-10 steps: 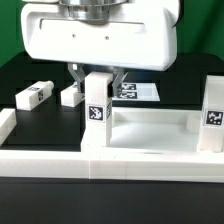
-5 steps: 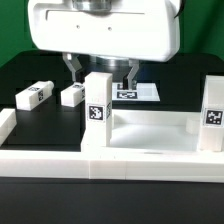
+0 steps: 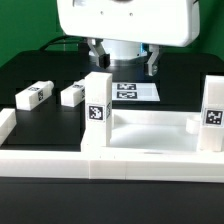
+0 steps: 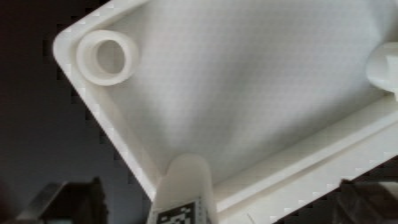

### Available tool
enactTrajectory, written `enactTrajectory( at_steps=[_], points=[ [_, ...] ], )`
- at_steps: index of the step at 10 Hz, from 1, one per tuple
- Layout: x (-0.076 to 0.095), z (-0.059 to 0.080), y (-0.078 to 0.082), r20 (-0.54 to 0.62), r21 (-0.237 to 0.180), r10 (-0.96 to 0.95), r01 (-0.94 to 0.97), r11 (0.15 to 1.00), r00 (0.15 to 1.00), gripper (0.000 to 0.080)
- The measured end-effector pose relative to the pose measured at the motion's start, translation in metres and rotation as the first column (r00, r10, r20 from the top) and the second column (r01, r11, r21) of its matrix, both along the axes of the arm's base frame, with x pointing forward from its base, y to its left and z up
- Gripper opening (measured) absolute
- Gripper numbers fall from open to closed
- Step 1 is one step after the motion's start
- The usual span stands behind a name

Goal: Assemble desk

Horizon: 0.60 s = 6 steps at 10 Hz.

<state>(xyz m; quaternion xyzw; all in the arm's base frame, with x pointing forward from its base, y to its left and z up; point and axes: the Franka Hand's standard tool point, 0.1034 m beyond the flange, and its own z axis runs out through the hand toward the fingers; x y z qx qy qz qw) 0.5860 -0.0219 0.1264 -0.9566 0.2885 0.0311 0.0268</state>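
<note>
The desk top, a white tray-like panel, lies at the front of the exterior view. One white tagged leg stands upright at its left corner, and a second leg stands at its right corner. Two loose legs lie on the black table further left. My gripper hangs open above and behind the left upright leg, touching nothing. The wrist view shows the desk top with a round recess and the upright leg below the camera.
The marker board lies flat behind the desk top. A long white border rail runs along the front, with a short arm at the exterior view's left.
My gripper has opened and let go of the left upright leg, then risen and shifted toward the exterior view's right. The leg stays standing.
</note>
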Motion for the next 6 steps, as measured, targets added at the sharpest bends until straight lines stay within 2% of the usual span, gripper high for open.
enactTrajectory(
  at_steps=[6],
  points=[
    [-0.0006, -0.0019, 0.0000, -0.003, -0.001, 0.000, 0.000, 1.000, 1.000, 0.0648]
  ],
)
